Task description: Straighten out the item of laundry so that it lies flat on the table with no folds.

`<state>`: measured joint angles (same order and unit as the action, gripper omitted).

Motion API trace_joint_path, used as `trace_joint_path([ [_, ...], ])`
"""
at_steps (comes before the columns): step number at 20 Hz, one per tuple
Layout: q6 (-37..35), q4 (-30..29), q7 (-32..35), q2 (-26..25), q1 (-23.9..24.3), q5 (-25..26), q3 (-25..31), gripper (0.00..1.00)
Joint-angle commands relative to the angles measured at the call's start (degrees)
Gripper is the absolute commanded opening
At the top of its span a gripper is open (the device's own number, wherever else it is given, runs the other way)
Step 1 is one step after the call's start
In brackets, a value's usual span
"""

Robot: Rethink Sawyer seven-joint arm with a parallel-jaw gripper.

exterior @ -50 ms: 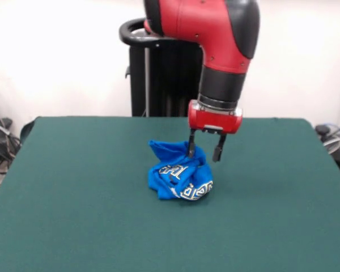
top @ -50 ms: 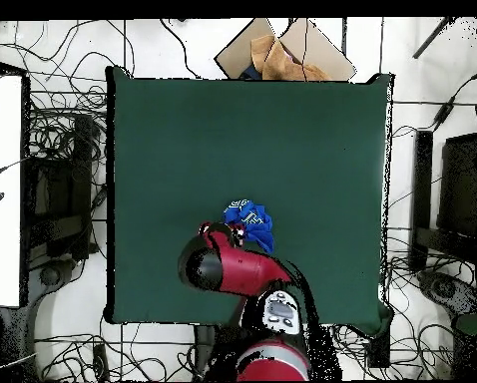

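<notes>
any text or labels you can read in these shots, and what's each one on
No text can be read whole.
Blue T-shirt: white and dark-outlined lettering shows on the crumpled folds, too bunched and blurred to read.
Panel on the arm in the overhead view: small markings, too small to read.

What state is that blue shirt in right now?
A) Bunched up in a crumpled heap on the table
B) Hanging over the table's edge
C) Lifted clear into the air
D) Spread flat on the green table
A. The blue shirt sits as a crumpled heap on the green table, its print folded in on itself, with the end effector open at its far upper side.
</notes>
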<state>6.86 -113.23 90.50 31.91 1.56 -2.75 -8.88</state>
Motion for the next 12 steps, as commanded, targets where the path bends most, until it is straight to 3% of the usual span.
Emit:
trace_joint_path([
  [1,8.7,-2.9,16.9,-4.6,-6.4,-6.1,-5.8,1.00],
  [3,9.0,-3.5,16.3,-4.6,-6.8,-6.6,-6.2,1.00],
  [8,22.0,-4.4,17.5,-8.4,-8.0,-8.5,-7.3,1.00],
  [12,27.0,-4.5,15.9,-10.7,-10.9,-12.6,-9.8,1.00],
])
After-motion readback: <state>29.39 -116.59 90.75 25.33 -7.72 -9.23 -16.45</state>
